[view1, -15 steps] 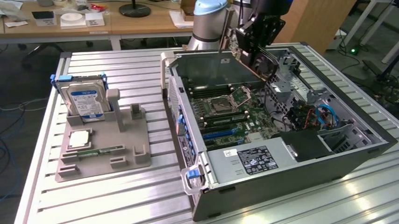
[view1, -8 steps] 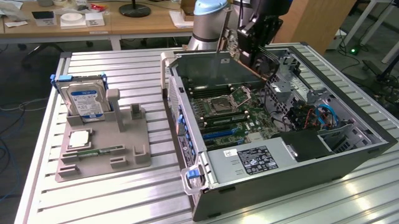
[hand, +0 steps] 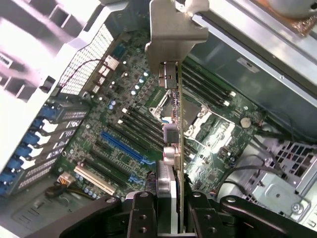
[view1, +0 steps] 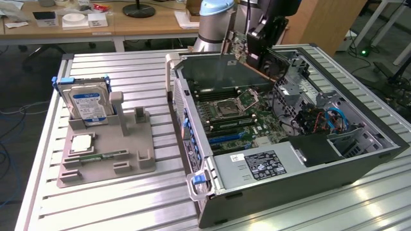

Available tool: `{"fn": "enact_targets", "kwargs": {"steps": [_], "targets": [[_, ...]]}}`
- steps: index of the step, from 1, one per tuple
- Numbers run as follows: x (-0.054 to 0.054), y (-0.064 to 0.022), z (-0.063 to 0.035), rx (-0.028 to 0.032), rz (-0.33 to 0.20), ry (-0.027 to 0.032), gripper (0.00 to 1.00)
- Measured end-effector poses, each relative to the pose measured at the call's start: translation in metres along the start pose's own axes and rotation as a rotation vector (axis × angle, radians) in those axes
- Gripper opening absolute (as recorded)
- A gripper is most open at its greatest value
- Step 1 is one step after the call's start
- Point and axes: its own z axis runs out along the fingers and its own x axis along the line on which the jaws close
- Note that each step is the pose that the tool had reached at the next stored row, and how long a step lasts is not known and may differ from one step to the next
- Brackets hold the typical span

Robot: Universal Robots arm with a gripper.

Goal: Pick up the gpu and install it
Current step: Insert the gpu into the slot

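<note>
Wrist view: jaws are clamping the graphics card (hand: 172,134) edge-on over the motherboard (hand: 218,134) (bracket (hand: 173,39) at the far end); any tilt is probably risking a missed blue slot (hand: 121,146).

Soft, even overhead light fills the exterior view. The ribbed tabletop (view1: 122,72) shines pale, with white glare streaks near the exterior view's right, while the computer case (view1: 301,192) is shaded inside. In the wrist view the case's perforated wall is washed out white, and the gpu (hand: 173,44) bracket has a dull sheen.
</note>
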Motion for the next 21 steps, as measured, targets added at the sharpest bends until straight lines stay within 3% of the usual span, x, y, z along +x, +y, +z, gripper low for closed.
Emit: {"fn": "enact_targets", "kwargs": {"steps": [16, 21], "targets": [[0.0009, -0.0001, 0.0001, 0.0009, -0.195, 0.0035, 0.28], [0.0014, -0.0006, 0.0002, 0.0047, -0.250, 0.0000, 0.28]]}}
